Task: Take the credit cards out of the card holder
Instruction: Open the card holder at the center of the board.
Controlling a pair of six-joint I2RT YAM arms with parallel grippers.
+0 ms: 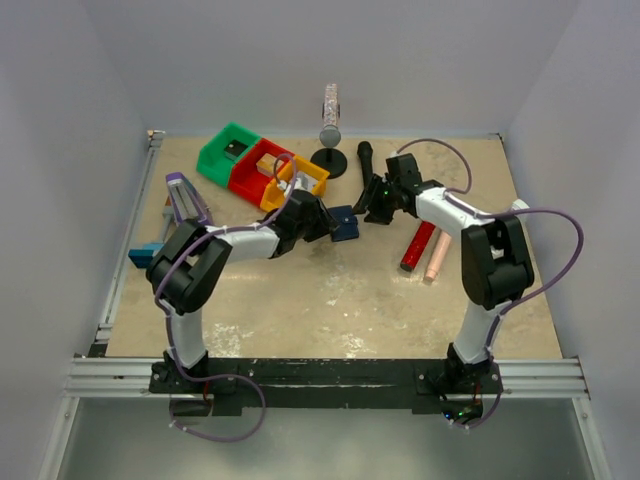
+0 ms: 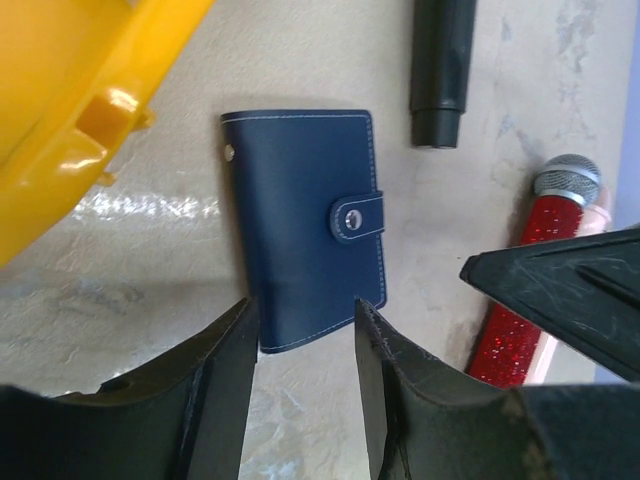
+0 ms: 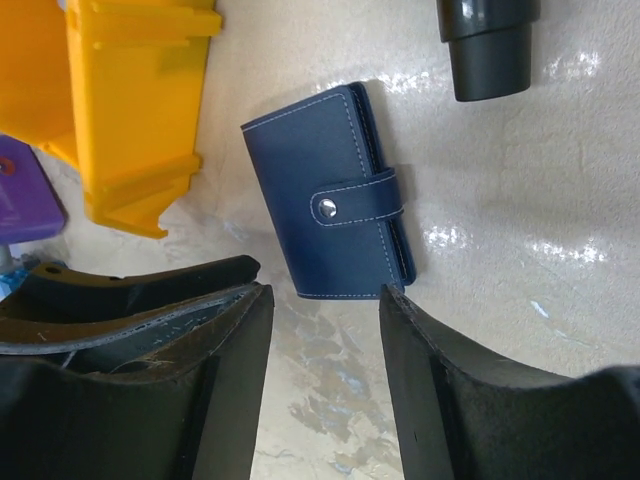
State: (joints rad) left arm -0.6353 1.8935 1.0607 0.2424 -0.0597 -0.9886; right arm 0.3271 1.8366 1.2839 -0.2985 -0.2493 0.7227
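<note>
Between the two arms, on the tan surface (image 1: 330, 300), the card holder (image 2: 300, 220) lies flat and shut, its tab snapped. I see the left fingers (image 2: 225, 370) partly open, straddling the holder's near end from above; I cannot tell whether they touch it. The right fingers (image 3: 440, 360) are partly open too, gripping nothing, with the holder just ahead of their gap. Both arms reach forward and inward, wrists pitched down, tips close together.

Both arms extended, converging on dark blue stitched bifold wallet (image 1: 343, 222). At its left: left pincer (image 2: 305, 310), jaws parted. At its right: right pincer (image 3: 325, 295), jaws parted.
</note>
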